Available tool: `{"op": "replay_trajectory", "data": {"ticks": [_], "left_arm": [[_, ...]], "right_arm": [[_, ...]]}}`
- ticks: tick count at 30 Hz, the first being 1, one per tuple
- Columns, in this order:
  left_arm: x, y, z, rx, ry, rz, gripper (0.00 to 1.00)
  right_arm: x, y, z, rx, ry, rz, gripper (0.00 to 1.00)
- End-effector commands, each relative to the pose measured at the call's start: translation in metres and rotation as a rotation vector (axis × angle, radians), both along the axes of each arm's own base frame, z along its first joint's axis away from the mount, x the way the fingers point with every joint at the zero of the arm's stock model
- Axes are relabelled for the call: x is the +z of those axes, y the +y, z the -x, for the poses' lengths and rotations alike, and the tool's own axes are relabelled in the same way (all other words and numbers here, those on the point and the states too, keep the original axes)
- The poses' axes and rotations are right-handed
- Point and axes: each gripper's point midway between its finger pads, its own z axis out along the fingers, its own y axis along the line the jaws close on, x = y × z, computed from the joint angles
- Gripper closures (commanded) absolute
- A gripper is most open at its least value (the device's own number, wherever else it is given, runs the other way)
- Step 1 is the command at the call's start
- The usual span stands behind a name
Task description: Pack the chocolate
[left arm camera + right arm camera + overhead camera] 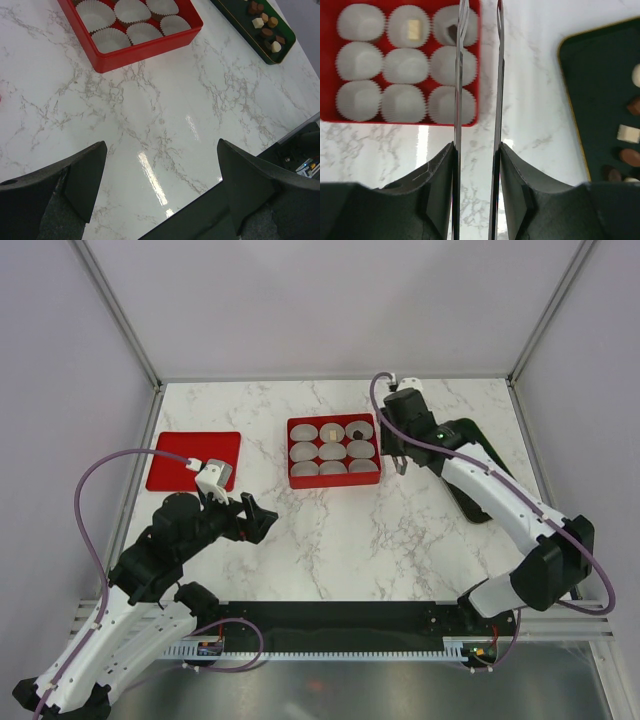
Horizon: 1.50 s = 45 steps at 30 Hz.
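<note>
Chocolate (265,27) lumps (brown, cream, tan) on dark tray (235,20); left gripper (160,190) agape; right gripper (477,75) tweezers empty, part-spread

Looking like a lab test cell, not a kitchen or shop. Plain pale panels (330,300) are closing in the left, far and right sides, with aluminium frame posts (115,310) running up the corners. A marble-pattern tabletop (330,540) is sitting inside (glossy, reflecting overhead light). Two robot arms are bolted to a black rail (340,625) along the near edge, purple cables (95,480) looping loose.
</note>
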Motion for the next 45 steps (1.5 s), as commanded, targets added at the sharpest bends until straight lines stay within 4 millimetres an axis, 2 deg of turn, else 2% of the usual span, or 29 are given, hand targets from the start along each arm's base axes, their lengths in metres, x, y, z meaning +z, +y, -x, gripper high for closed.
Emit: {"op": "replay_trajectory", "data": {"ticks": [1, 2, 6, 14, 19, 24, 28, 29, 32, 38, 41, 45], "left_arm": [[0.002, 0.0, -0.001, 0.003, -0.008, 0.01, 0.0], [0.003, 0.0, 0.0, 0.004, -0.01, 0.011, 0.0], [0.001, 0.0, 0.0, 0.004, -0.006, 0.008, 0.0], [0.002, 0.0, 0.0, 0.001, -0.009, 0.01, 0.0], [0.002, 0.0, -0.001, 0.003, -0.008, 0.011, 0.0], [0.002, -0.001, -0.001, 0.001, -0.007, 0.009, 0.0], [0.001, -0.001, -0.001, 0.0, -0.005, 0.01, 0.0], [0.001, -0.001, -0.001, 0.001, -0.006, 0.008, 0.0], [0.001, -0.001, -0.001, -0.001, -0.002, 0.008, 0.0], [0.001, -0.001, -0.001, -0.002, -0.003, 0.007, 0.0], [0.001, -0.001, -0.001, 0.0, -0.002, 0.008, 0.0], [0.0, -0.001, -0.001, 0.0, -0.002, 0.006, 0.0]], "right_arm": [[-0.004, -0.049, 0.004, -0.109, 0.026, 0.014, 0.53], [-0.013, -0.07, 0.003, -0.157, 0.049, 0.017, 0.53], [-0.028, -0.111, 0.004, -0.267, 0.077, 0.042, 0.52], [-0.058, -0.173, 0.0, -0.435, 0.155, 0.097, 0.5], [-0.066, -0.184, -0.008, -0.44, 0.169, 0.039, 0.47], [-0.075, -0.205, -0.012, -0.486, 0.19, 0.031, 0.47], [-0.085, -0.205, -0.015, -0.473, 0.21, 0.004, 0.46], [-0.087, -0.216, -0.014, -0.5, 0.214, -0.004, 0.45], [-0.093, -0.222, -0.017, -0.51, 0.219, -0.024, 0.45], [-0.109, -0.23, -0.022, -0.518, 0.246, -0.06, 0.45], [-0.118, -0.224, -0.022, -0.495, 0.262, -0.095, 0.45], [-0.118, -0.221, -0.023, -0.482, 0.259, -0.11, 0.46]]}}
